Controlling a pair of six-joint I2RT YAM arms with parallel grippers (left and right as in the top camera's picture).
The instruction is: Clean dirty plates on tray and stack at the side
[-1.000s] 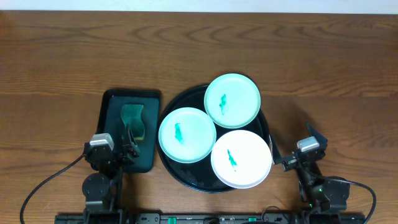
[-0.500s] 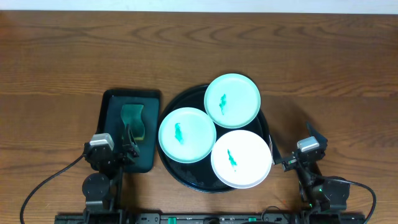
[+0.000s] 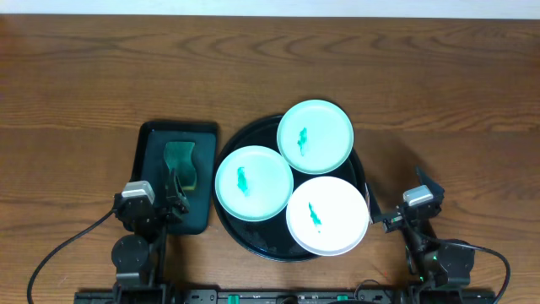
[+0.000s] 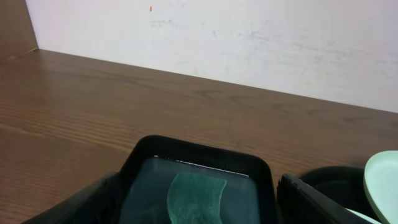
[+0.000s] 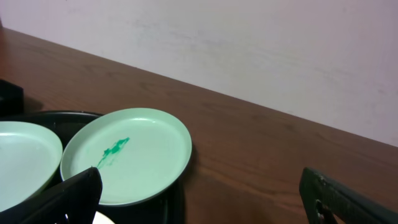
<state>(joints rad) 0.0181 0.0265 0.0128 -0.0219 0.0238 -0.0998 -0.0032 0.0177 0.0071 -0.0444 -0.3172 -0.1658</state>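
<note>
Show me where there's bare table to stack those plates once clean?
Roomiest: bare wood right of the round tray, and the whole far strip toward the wall. Also left of the sponge tray. Crowded: three plates fill the round tray, with the sponge tray close beside it.

Centre of surface (image 3: 84, 76): round tray (image 3: 258, 243), three plates on it. Far plate (image 3: 315, 137) sits behind; left plate (image 3: 254, 183) nearer and to the left; near plate (image 3: 327, 215) foremost, reaching the right rim. Rims appear to touch, overlap uncertain. Small tray (image 3: 150, 139) lies just left of the round tray, with a sponge (image 3: 180, 165) in it.
</note>
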